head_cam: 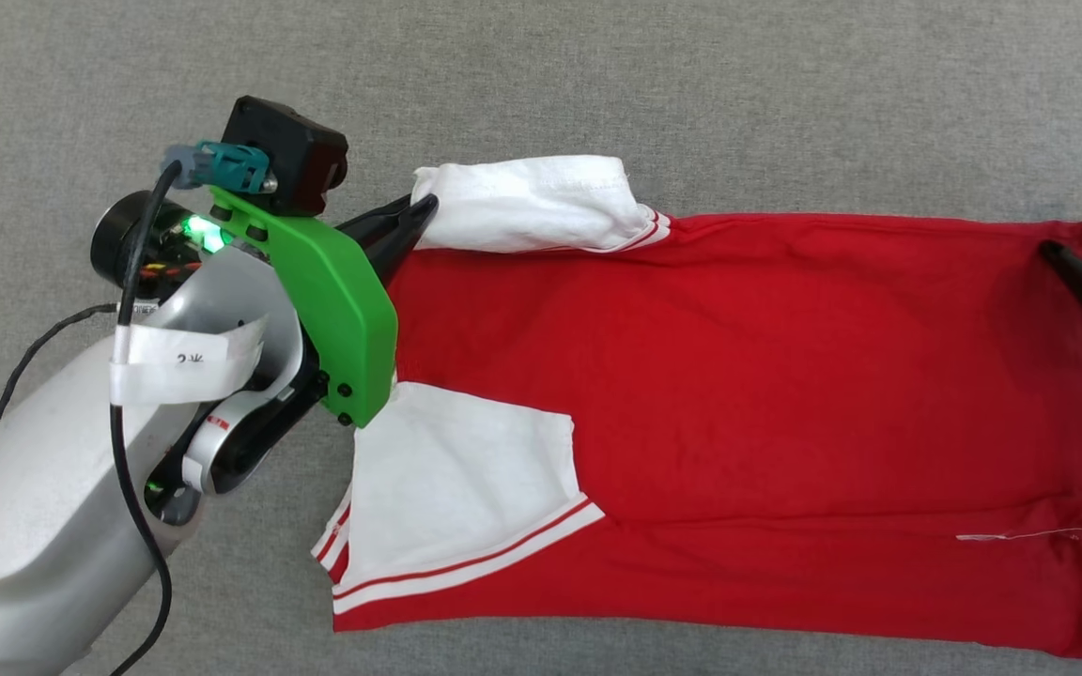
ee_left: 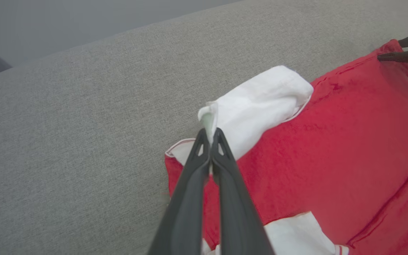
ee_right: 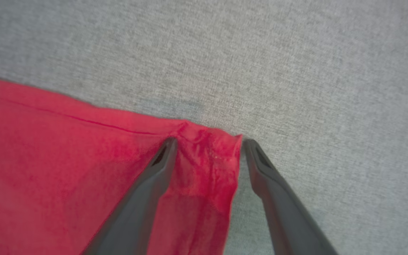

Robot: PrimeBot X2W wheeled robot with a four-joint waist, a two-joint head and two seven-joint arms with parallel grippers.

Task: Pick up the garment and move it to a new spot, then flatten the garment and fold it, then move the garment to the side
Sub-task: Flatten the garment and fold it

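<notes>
The garment [head_cam: 738, 394] is a red shirt with white sleeves, lying flat with its sides folded in and its plain red side up on grey cloth. My left gripper [head_cam: 424, 202] is shut on the edge of the far white sleeve [head_cam: 532, 202]; in the left wrist view the left gripper [ee_left: 210, 132] pinches that sleeve [ee_left: 257, 102] between its tips. At the garment's far right corner my right gripper [ee_right: 207, 141] stands open. One finger rests over the red cloth [ee_right: 66, 170], the other on the grey surface, with the hem corner between them. The right gripper [ee_left: 390, 50] also appears in the left wrist view.
Grey woven cloth [head_cam: 597, 84] covers the surface all around the garment. The near white sleeve [head_cam: 456, 479] with red stripes lies folded onto the red body. A black cable [head_cam: 132, 488] hangs along my left forearm. A thin white thread [head_cam: 1029, 533] lies near the hem.
</notes>
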